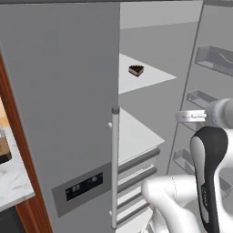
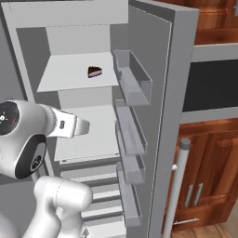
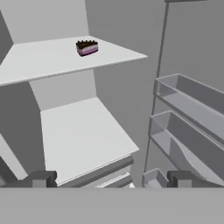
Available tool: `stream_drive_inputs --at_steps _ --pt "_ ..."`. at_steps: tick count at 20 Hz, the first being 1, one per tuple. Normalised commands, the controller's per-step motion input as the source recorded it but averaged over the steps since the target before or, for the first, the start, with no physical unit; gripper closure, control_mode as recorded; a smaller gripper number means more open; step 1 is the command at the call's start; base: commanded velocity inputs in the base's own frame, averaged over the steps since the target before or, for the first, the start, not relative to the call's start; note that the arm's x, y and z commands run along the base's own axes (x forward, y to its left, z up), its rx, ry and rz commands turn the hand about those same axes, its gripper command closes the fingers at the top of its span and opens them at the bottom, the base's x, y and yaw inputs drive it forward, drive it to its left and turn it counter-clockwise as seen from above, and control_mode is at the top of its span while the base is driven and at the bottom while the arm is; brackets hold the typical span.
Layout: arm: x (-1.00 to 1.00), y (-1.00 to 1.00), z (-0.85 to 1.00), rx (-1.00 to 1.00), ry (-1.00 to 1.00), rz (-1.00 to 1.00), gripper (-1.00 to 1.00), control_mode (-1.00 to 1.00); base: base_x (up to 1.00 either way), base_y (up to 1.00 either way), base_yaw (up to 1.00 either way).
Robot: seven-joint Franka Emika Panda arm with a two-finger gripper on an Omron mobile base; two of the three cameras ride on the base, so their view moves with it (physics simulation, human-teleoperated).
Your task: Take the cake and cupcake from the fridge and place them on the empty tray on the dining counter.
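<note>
- Hovering in front of the open fridge (image 2: pixel 160 93), the gripper (image 3: pixel 111 179) has its 2 fingertips (image 3: pixel 41 178) spread wide with nothing between them.
- The cake (image 3: pixel 87 47) sits on the upper shelf (image 3: pixel 52 59), above and ahead of the gripper and a little to its left in the hand view, well apart from it.
- The slice is small, so it should weigh next to nothing, but it is probably soft and easy to crush or smear.
- Best hold, in my judgement: the 2 flat side faces, low on the dark base rather than on the pink layer, closing gently.
- The shelf looks smooth, so a glancing touch could skid the slice backward.
- The lower shelf (image 3: pixel 83 135) lies just ahead of the fingertips and below the cake's level.
</note>
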Motion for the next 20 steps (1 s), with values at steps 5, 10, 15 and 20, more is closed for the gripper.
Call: stream_drive_inputs --at_steps 5,10,15,20 --pt "0.0 0.0 0.0 0.0 0.0 0.0 -1.0 1.0 0.64 0.03 0.2" --pt "0.18 0.12 0.23 -0.01 0.1 -0.01 -1.0 -1.0 0.0 0.0 0.0" --pt "0.0 0.03 0.33 0.0 0.02 -0.01 -1.0 -1.0 0.0 0.0 0.0" --pt "0.38 0.05 0.2 0.0 -0.02 0.06 -1.0 -1.0 0.0 0.0 0.0"
